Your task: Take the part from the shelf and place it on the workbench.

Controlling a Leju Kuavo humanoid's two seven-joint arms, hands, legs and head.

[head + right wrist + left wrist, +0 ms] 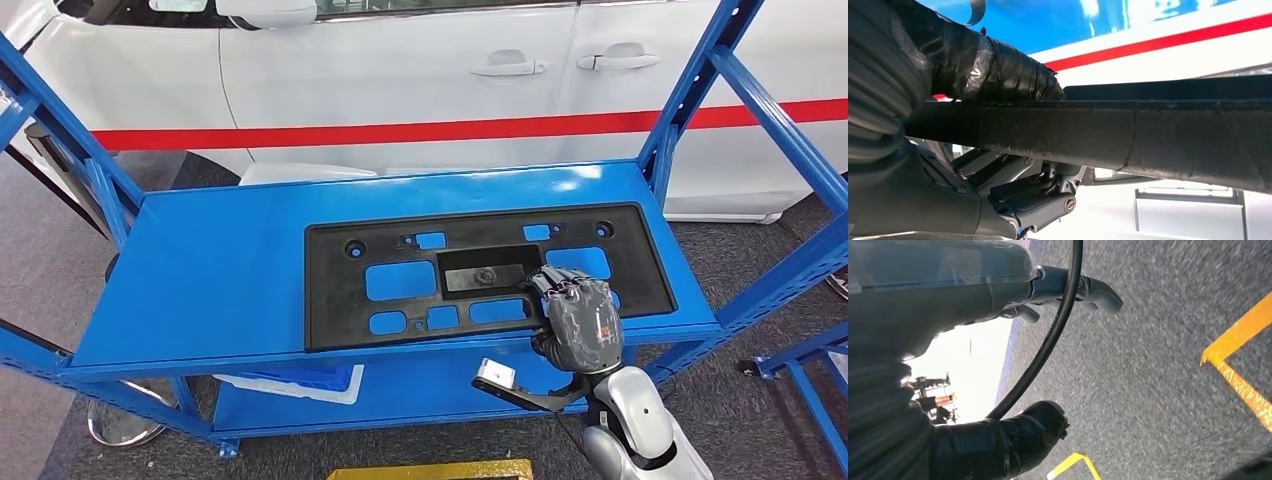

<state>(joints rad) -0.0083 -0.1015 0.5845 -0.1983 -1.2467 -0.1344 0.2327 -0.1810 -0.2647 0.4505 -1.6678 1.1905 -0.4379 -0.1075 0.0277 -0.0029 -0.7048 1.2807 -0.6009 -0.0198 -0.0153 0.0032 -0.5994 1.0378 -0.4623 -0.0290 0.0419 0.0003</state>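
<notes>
A flat black plastic part (485, 232) with several cut-outs is held up above the top board of the blue shelf (220, 270), right of its middle. My right hand (580, 320) reaches over the shelf's front edge and grips the part's near edge, fingers on top of it. In the right wrist view the part's dark edge (1148, 135) runs between the black-taped thumb (998, 70) and the fingers (1038, 195). My left hand (998, 290) hangs over the grey floor with its fingers apart, holding nothing; a black cable crosses in front of it.
A white car with a red stripe (450, 70) stands close behind the shelf. Blue slanted uprights (690, 90) frame both sides. A white and blue item (300, 380) lies on the lower board. Yellow floor markings (430, 470) (1238, 375) cross the grey floor.
</notes>
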